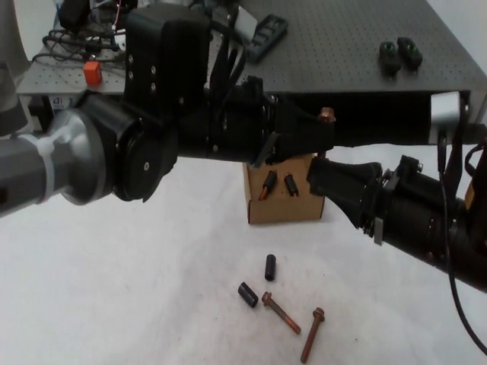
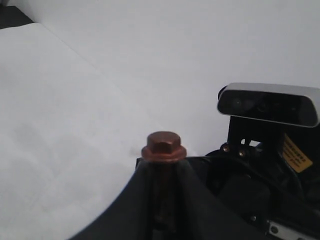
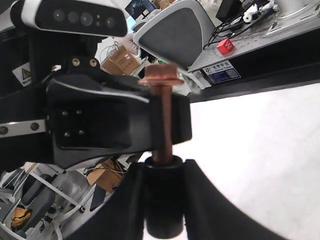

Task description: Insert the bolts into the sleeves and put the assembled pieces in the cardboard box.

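A robotics lab: a dark perforated metal breadboard table [image 1: 342, 46] stands behind the white cloth-covered worktop [image 1: 114, 289]. Tangled black cables [image 1: 65, 38] lie nearby, and a grey padded chair back [image 3: 175, 30] sits among brown cardboard cartons [image 3: 117, 60].

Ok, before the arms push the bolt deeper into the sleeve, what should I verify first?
1. Left gripper shut on bolt: ok.
2. Right gripper shut on sleeve: ok.
3. Bolt tip meets the sleeve's mouth: ok.
4. Bolt lined up with sleeve: ok in the right wrist view.
5. Depth of bolt inside sleeve: cannot tell.
6. Cardboard box stands upright on the bench: ok.
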